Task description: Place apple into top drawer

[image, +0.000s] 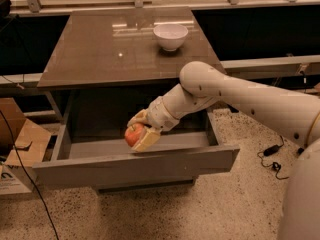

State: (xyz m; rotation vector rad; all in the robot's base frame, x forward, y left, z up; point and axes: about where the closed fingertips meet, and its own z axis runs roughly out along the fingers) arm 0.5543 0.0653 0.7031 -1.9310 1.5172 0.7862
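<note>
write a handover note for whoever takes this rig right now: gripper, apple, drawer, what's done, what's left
Gripper: shut on the apple, reaching into the open top drawer near its front panel.
Apple: in the fingers, over the drawer's inside, left of centre. I cannot tell whether it touches the drawer floor.
Top drawer: pulled out, inside looks bare.
White bowl: on the cabinet top, not part of the job.
Done: drawer open, apple picked up and brought to the drawer.
Left: set the apple down inside, open the fingers, pull the arm clear.

Speckled floor (165,216), cardboard box (20,144) at left, black cables (271,151) at right, glossy brown cabinet top (100,54).
</note>
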